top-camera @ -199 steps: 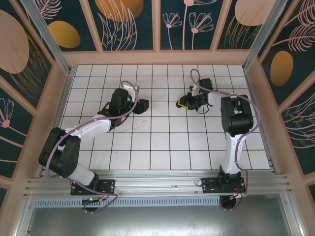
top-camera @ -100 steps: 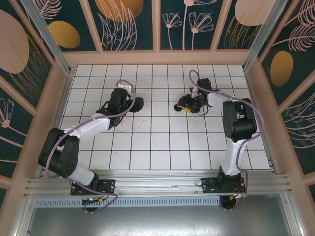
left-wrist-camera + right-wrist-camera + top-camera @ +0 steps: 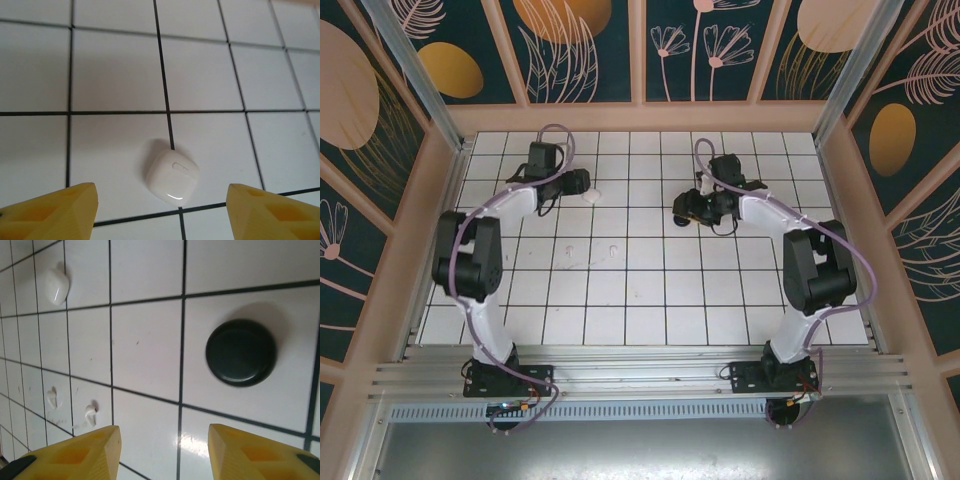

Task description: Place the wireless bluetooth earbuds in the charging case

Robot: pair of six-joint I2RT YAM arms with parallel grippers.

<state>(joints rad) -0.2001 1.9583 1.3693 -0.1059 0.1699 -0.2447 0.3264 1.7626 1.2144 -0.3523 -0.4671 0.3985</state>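
At the desk's point(image 3: 650, 300) far left, the left claw point(image 3: 578, 183) is hovering by the white case point(image 3: 172, 176). Bare tiles are lying all round it and the side wall is well apart. Its jaws are standing wide and gripping nothing, with the case just ahead of the tips, untouched. The right claw point(image 3: 164, 440) is standing about half open and empty, with the black case point(image 3: 241, 352) lying near, ahead and right. Two white earbuds point(image 3: 90, 415) are lying loose on open tiles, apart from both cases.

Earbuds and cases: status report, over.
Left gripper open, white case ahead. Right gripper open, black case ahead. Two white earbuds loose on tiles. Nothing in the way.
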